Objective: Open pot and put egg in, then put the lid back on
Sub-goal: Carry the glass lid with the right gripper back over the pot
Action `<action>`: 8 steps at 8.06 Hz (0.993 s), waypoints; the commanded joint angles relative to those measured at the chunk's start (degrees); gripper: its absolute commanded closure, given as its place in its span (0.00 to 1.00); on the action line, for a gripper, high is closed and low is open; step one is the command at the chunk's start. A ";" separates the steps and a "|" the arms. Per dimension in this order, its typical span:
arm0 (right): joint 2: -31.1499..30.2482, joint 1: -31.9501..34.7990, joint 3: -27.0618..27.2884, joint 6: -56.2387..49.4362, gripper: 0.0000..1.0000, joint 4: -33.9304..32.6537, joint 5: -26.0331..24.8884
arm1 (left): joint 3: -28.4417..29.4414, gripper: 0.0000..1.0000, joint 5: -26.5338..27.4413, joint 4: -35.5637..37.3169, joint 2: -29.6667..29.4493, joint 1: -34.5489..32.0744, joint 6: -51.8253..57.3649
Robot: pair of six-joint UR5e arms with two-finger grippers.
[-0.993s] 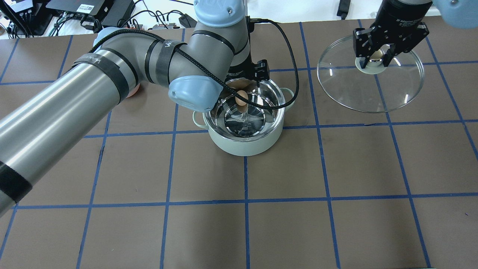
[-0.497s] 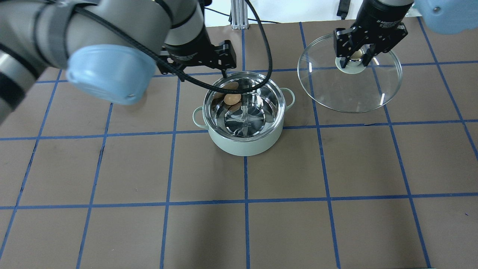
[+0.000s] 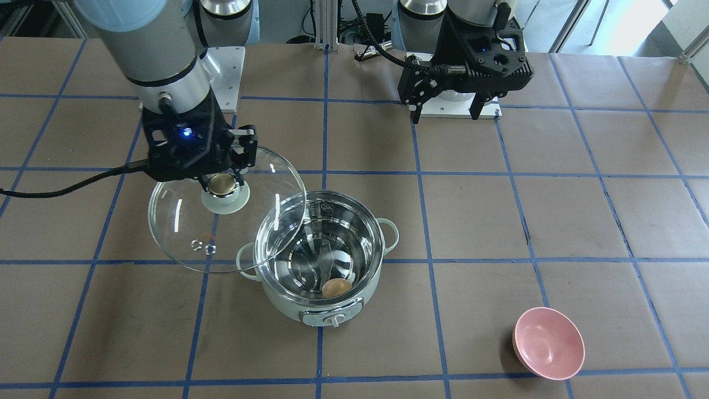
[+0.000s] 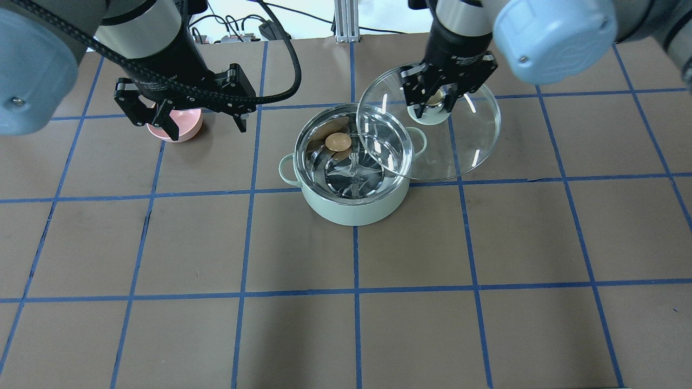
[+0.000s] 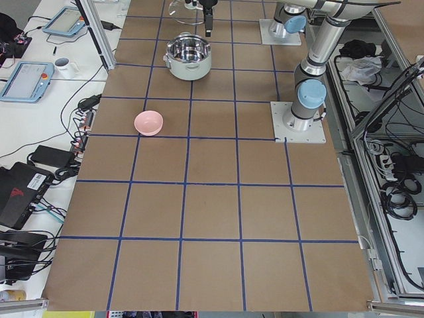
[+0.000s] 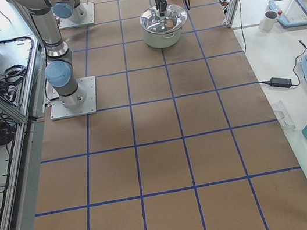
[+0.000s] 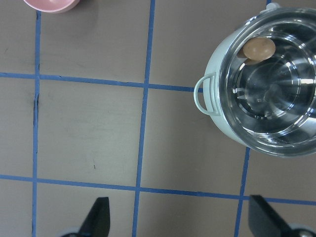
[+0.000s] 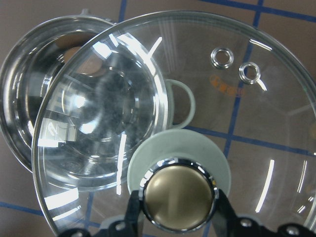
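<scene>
The mint-green pot (image 4: 351, 213) stands open at mid-table. The tan egg (image 4: 338, 141) lies inside on the steel bottom and also shows in the front view (image 3: 337, 288) and the left wrist view (image 7: 259, 49). My right gripper (image 4: 435, 102) is shut on the tan knob (image 8: 178, 200) of the glass lid (image 4: 459, 146). It holds the lid in the air, with its edge overlapping the pot's right rim. My left gripper (image 4: 205, 129) is open and empty, left of the pot, above the table.
A small pink bowl (image 3: 548, 343) sits on the table to the left of the pot, partly behind my left gripper in the overhead view. The pot's dial (image 3: 332, 320) faces away from the robot. Cables lie beyond the table's far edge.
The egg has dropped from my left gripper into the pot. The left gripper has moved left, away from the pot. The right gripper has carried the lid left, over the pot's rim.
</scene>
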 commanded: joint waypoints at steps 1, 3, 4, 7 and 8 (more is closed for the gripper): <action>4.20 7.99 1.07 1.36 1.00 -7.52 0.45 | 0.25 0.00 -0.73 -0.90 0.08 1.36 5.15; 6.67 9.76 2.22 1.80 1.00 -10.64 0.54 | 0.26 0.00 -4.22 -1.16 0.08 4.25 8.91; 7.20 9.77 2.40 1.89 1.00 -10.82 3.32 | 0.08 0.00 -4.25 -1.16 0.08 4.26 9.03; 8.61 9.86 2.84 1.54 1.00 -11.25 4.49 | -0.18 0.00 -4.16 -1.25 0.08 4.18 9.12; 9.13 9.86 2.84 1.19 1.00 -11.87 4.49 | -0.18 0.00 -4.16 -1.16 0.08 4.18 9.03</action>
